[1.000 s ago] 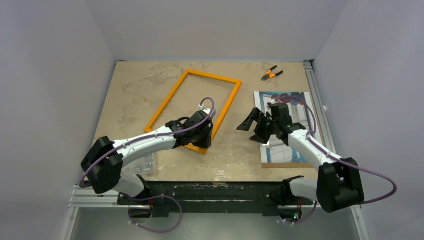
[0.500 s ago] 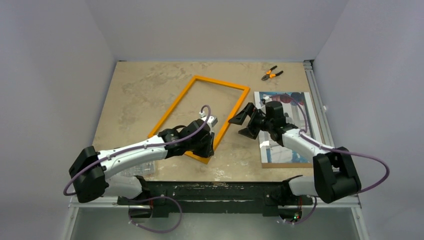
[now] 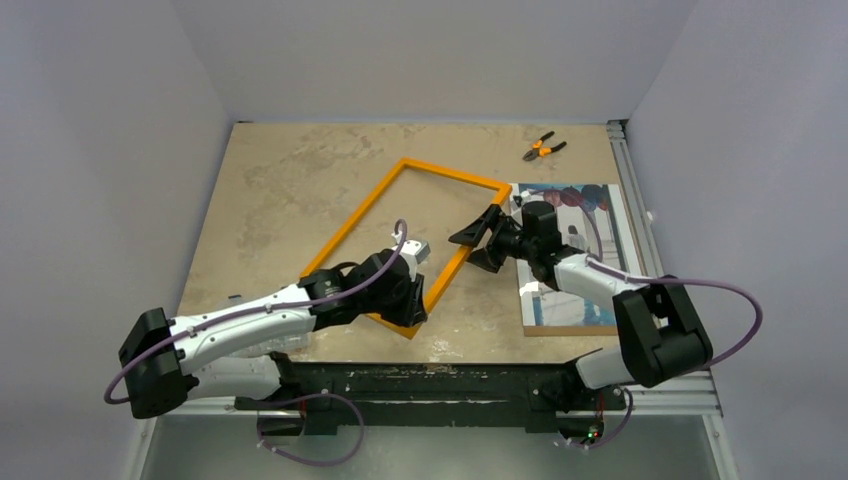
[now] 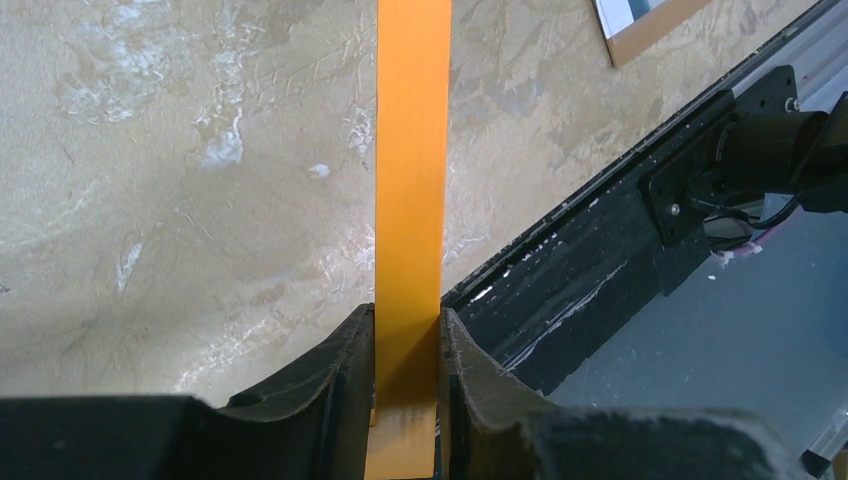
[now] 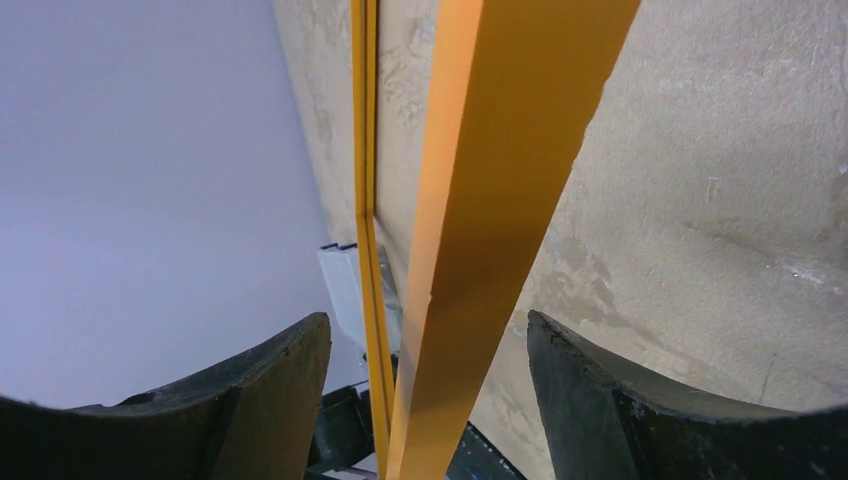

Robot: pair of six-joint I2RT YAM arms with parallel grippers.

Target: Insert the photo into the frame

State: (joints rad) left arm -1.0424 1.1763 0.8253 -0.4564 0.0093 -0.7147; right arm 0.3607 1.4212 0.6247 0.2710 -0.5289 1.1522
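The orange frame [image 3: 455,172] is held up slanted over the middle of the table. My left gripper [image 3: 405,300] is shut on its near corner; in the left wrist view the orange bar [image 4: 412,150] is pinched between both jaws of the gripper [image 4: 407,370]. My right gripper [image 3: 478,240] straddles the frame's right bar. In the right wrist view that bar [image 5: 510,150] passes between the gripper's [image 5: 428,320] spread jaws with a gap on each side. The photo [image 3: 590,200] lies flat at the right on a brown backing board [image 3: 565,328], just right of the frame.
Orange-handled pliers [image 3: 543,148] lie at the far edge, right of centre. A metal rail [image 3: 628,190] runs along the table's right side. The black base rail [image 3: 430,380] borders the near edge. Grey walls close in on three sides.
The left arm has carried the frame toward the near edge and turned it until its far corner reaches the photo. The right gripper has moved left to straddle the frame's right bar, and its jaws have narrowed somewhat.
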